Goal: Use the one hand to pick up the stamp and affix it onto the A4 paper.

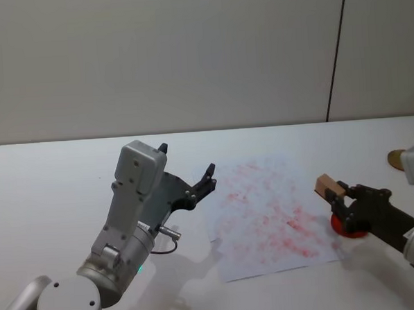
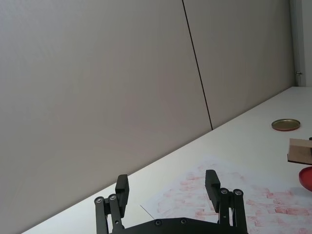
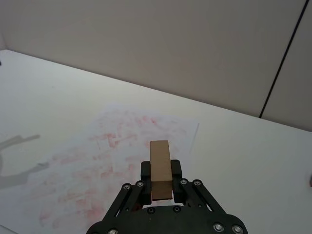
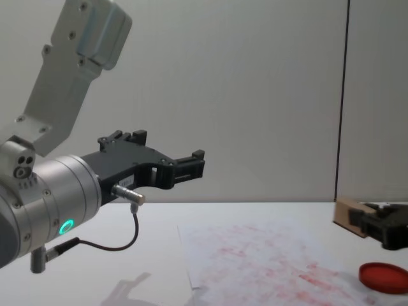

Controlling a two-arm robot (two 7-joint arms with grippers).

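Tan stamp [image 1: 327, 185] sits clamped in the right hand [image 1: 337, 195] by the red ink pad [image 1: 350, 229], right of the A4 paper [image 1: 266, 214]; left hand [image 2: 166, 181] hangs open.

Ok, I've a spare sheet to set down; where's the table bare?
Bare: the table left of the A4 paper, beneath the raised, open left claw, and the strip between paper and wall. Crowded: the paper's right edge, where the right claw holds the stamp by the ink pad.
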